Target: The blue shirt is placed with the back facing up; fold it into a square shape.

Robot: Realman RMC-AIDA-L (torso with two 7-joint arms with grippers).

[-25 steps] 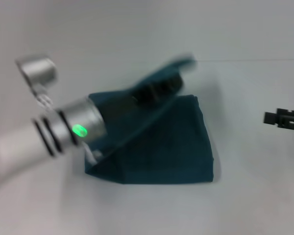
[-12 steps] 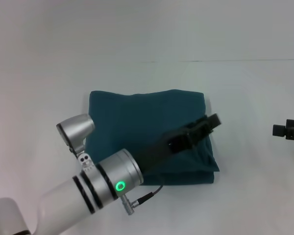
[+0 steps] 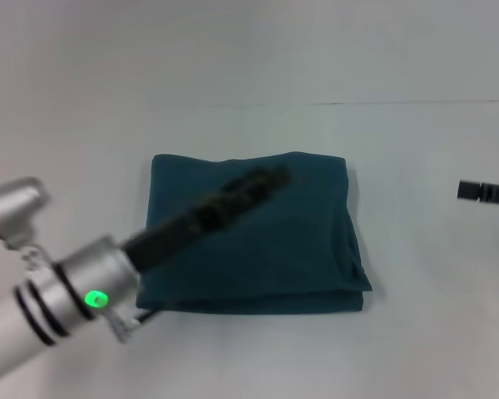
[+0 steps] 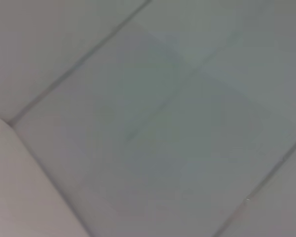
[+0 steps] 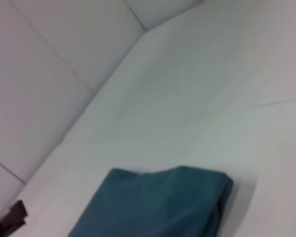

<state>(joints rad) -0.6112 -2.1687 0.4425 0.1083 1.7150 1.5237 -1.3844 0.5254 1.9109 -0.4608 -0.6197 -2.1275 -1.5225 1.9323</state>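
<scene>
Since the blue shirt (image 3: 258,237) already lies as a neat, roughly square packet in the middle of the table (image 3: 416,332), we'd say the folding is basically done and the step in hand is just getting clear without wrecking it. Our left gripper (image 3: 254,184) hangs blurred over the far-left part of the packet, and honestly we can't tell whether it's open or closed, but it isn't pinching any cloth. So the safe play: lift straight up before swinging left, so no layer gets dragged along.

Our right gripper (image 3: 485,192) sits parked well off to the right edge, and we can't read its opening either.

As for how the shirt lies: it's a touch wider left-to-right than near-to-far, so the long axis runs left-right. The stacked layer edges show along the near side and right corner, with the far edge slightly wavy.
</scene>
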